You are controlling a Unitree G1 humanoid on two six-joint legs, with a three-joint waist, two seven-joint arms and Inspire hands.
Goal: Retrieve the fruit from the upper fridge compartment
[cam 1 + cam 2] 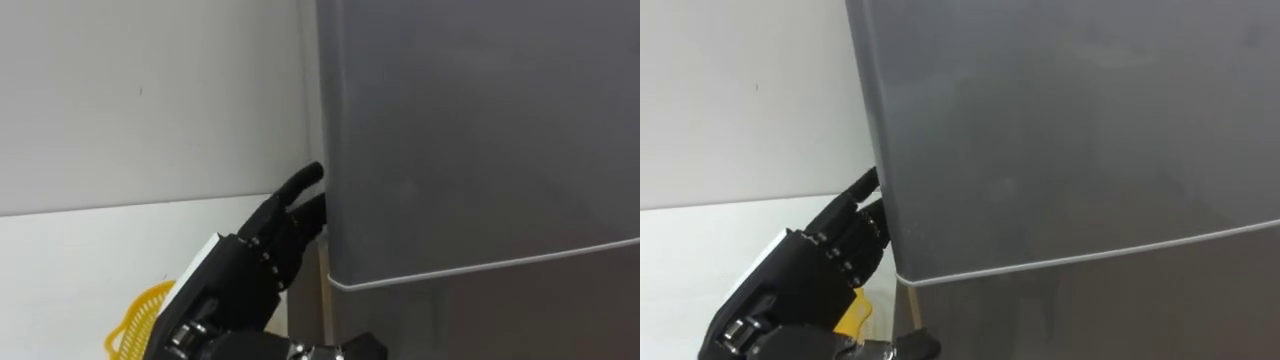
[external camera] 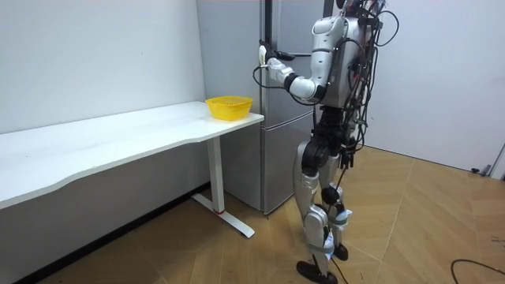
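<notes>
A tall grey fridge (image 2: 278,134) stands right in front of me, its upper door (image 1: 480,130) closed above the seam to the lower door (image 1: 500,310). My left hand (image 1: 262,250) reaches up to the upper door's left edge. Its fingers (image 1: 845,225) are bent and lie against that edge, with some tips slipping out of sight behind it. In the room view I stand upright facing the fridge, left hand (image 2: 272,65) raised to the door at chest height.
A yellow basket (image 2: 230,106) sits on the end of a long white table (image 2: 118,134), just left of the fridge and below my left arm. A bare white wall (image 1: 150,90) runs behind the table. Open wooden floor (image 2: 410,221) lies behind me.
</notes>
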